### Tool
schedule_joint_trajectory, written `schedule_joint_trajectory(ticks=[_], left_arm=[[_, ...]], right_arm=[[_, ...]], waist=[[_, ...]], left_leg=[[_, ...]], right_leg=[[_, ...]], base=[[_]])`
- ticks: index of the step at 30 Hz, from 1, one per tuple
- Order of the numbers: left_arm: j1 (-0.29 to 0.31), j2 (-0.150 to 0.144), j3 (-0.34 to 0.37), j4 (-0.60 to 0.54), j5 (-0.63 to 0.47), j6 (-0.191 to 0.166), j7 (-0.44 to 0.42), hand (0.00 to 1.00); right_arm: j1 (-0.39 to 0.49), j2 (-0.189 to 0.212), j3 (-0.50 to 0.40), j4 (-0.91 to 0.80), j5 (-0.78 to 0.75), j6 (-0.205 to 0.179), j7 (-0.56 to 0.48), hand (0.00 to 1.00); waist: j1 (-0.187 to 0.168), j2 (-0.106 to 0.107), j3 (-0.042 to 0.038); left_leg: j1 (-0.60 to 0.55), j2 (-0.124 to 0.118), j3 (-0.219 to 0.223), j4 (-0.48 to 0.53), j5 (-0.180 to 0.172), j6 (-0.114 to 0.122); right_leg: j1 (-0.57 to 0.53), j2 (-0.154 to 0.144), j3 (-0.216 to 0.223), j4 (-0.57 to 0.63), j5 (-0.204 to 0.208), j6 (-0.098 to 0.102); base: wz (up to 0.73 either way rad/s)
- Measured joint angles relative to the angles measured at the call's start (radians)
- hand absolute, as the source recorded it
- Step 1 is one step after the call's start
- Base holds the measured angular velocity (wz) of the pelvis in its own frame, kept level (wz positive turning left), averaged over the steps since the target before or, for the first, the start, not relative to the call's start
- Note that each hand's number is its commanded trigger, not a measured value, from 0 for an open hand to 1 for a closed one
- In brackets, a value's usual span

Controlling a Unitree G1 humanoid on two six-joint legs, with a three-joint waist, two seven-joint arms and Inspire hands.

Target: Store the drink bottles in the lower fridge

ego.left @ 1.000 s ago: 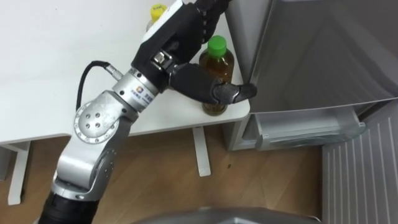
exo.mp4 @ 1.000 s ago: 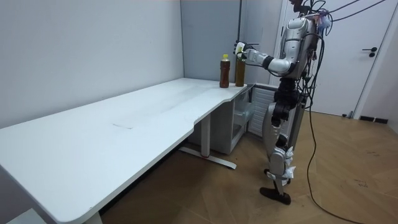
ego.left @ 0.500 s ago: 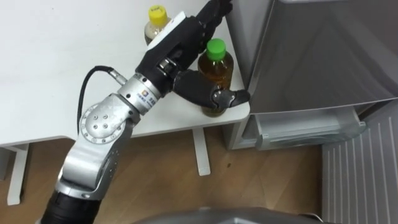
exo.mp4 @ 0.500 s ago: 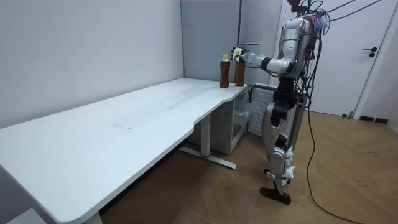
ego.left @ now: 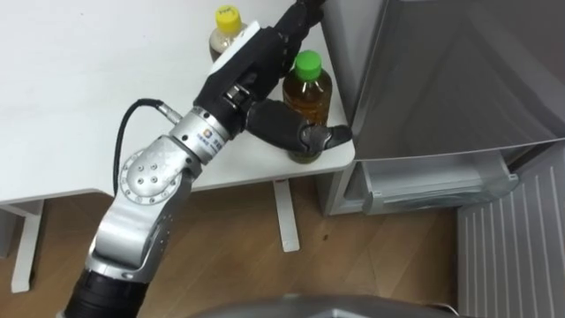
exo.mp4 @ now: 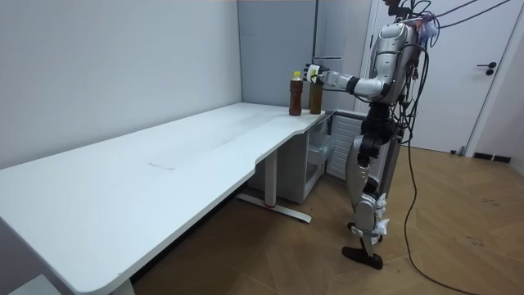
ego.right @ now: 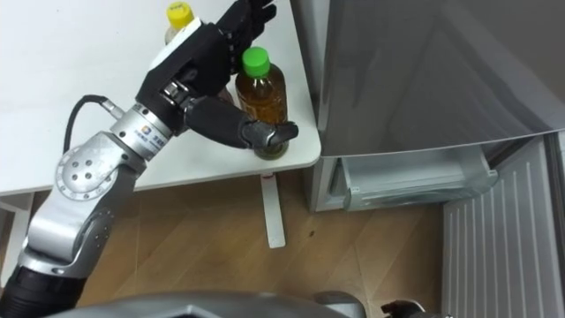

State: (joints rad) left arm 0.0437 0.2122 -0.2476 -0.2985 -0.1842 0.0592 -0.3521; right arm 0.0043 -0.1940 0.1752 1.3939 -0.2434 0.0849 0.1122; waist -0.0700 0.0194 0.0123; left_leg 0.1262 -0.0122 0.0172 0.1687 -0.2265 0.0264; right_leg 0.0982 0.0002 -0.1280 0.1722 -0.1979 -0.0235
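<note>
A tea bottle with a green cap (ego.left: 309,88) stands upright at the white table's corner (ego.left: 340,159), right beside the fridge. A second bottle with a yellow cap (ego.left: 225,22) stands just behind it to the left. My left hand (ego.left: 256,66) reaches round the green-capped bottle. Its fingers (ego.right: 243,18) stretch straight past the far side and its thumb (ego.left: 300,134) lies across the lower front. The hand is open, not closed on the bottle. In the room view I stand at the table's end, with the arm held out to both bottles (exo.mp4: 315,94).
The grey fridge (ego.left: 441,79) rises close to the right of the table corner. Its lower compartment (ego.left: 433,181) stands open, the door (ego.left: 512,247) swung out at the lower right. Wooden floor lies below, and the white table (ego.left: 88,88) extends to the left.
My left hand has come down a little beside the green-capped bottle, and the thumb has drawn in closer to its front. Both bottles stay where they were.
</note>
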Motion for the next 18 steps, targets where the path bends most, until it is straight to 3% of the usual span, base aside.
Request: schedule_joint_trajectory(ticks=[12,13,15,16,18], left_arm=[[0.006,0.002,-0.009,0.012,0.001,0.005,0.006,0.03],[0.006,0.002,-0.010,0.012,0.001,0.005,0.009,0.33],[0.006,0.002,-0.010,0.012,0.001,0.005,0.017,0.71],[0.006,0.002,-0.010,0.012,0.001,0.005,0.019,1.00],[0.006,0.002,-0.010,0.013,0.001,0.005,0.019,1.00]], right_arm=[[-0.004,-0.001,0.000,0.003,0.000,-0.006,-0.009,0.00],[-0.004,-0.001,0.000,0.004,0.000,-0.006,-0.010,0.00],[-0.004,-0.001,0.000,0.004,0.000,-0.006,-0.014,0.00],[-0.004,-0.001,0.000,0.004,0.000,-0.006,-0.015,0.00],[-0.004,-0.001,0.000,0.004,0.000,-0.006,-0.015,0.00]], waist=[[-0.003,-0.002,0.0001],[-0.003,-0.002,0.0001],[-0.004,-0.002,0.0001],[-0.004,-0.002,0.0001],[-0.004,-0.002,0.0002]], left_leg=[[-0.011,0.001,-0.002,0.000,0.000,0.000],[-0.011,0.001,-0.002,0.000,0.000,0.000],[-0.009,0.001,-0.002,0.000,0.000,0.000],[-0.009,0.001,-0.002,0.000,0.000,0.000],[-0.009,0.001,-0.002,0.000,0.000,0.000]], right_leg=[[-0.006,0.001,0.001,0.003,0.000,0.000],[-0.006,0.001,0.001,0.002,0.000,0.000],[-0.003,0.001,0.001,0.001,0.000,0.000],[-0.002,0.001,0.001,0.000,0.000,0.000],[-0.002,0.001,0.001,0.000,0.000,0.000]], base=[[0.00],[0.00],[0.00],[0.00],[0.00]])
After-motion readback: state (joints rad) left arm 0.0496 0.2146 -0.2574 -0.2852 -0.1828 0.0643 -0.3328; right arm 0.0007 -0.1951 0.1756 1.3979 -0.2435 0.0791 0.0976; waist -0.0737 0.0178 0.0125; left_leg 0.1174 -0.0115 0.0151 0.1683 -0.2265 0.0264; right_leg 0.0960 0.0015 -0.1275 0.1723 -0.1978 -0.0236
